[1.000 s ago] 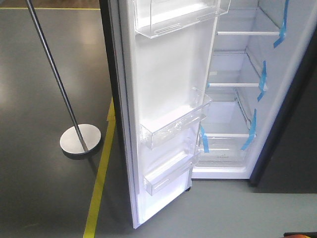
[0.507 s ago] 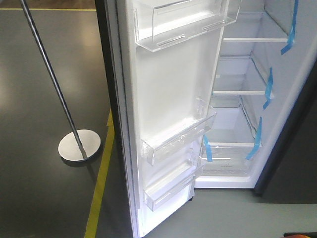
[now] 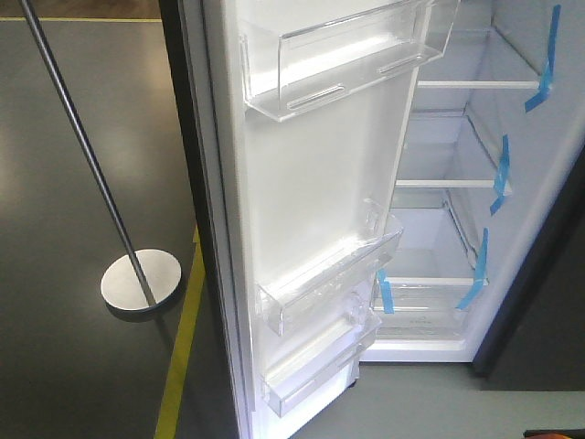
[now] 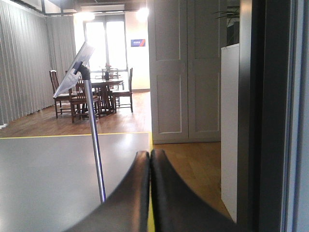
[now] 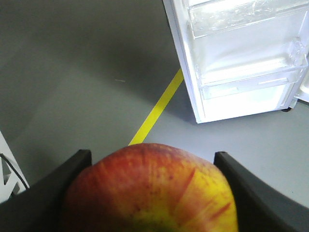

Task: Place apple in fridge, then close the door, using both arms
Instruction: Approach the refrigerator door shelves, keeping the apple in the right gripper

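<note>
Apple (image 5: 149, 193) clamped in right gripper (image 5: 152, 155); fridge (image 3: 457, 137) stands open.

From the right wrist view I read the apple, red with yellow streaks, wedged between both black fingers and held over grey floor, not yet inside the fridge. The lower clear bins (image 5: 251, 79) of the door (image 3: 311, 183) and a yellow floor line (image 5: 157, 108) lie beyond it. The left gripper (image 4: 149, 157) has its fingers pressed together with nothing between them, a metal stand (image 4: 94, 145) ahead and the fridge's dark edge to its right. In the front view the door's white inner face is turned toward me. Behind it are white shelves (image 3: 475, 85) with strips of blue tape (image 3: 546, 55) down the right wall.
</note>
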### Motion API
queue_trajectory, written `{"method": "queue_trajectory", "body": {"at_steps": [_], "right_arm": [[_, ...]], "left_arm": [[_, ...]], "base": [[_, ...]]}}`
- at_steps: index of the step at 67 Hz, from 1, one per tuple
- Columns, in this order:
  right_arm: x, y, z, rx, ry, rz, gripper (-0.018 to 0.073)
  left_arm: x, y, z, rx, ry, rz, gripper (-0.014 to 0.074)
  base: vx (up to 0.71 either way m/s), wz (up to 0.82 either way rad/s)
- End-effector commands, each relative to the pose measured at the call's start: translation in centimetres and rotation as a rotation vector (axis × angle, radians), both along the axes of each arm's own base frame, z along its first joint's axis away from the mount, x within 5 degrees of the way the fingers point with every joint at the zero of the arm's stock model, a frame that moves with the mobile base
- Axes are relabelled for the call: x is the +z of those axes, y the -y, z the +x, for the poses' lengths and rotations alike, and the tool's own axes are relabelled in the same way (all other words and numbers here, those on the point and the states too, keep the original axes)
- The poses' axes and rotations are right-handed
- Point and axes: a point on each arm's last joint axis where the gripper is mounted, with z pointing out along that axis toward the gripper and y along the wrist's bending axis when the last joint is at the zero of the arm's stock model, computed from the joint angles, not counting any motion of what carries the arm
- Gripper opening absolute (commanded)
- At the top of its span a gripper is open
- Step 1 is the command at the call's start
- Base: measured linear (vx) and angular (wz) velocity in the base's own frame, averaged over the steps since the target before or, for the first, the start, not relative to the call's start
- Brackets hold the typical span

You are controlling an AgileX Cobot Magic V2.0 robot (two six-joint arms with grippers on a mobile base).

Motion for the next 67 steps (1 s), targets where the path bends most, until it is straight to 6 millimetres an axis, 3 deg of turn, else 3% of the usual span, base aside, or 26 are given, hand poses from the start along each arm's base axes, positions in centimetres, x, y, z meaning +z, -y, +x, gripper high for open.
{"method": "queue_trajectory", "body": {"at_steps": [1,67], "right_arm": [[1.31,-0.2,0.33,-0.013,0.063,0.052,0.0391],[1.31,-0.2,0.33,-0.013,0.063,0.052,0.0391]], "left_arm": [[0.38,0.02,-0.2,-0.003,0.078,-0.008,-0.0006],[0.38,0.02,-0.2,-0.003,0.078,-0.008,-0.0006]], "base": [[0.09,-0.02],[0.07,-0.01]]}}
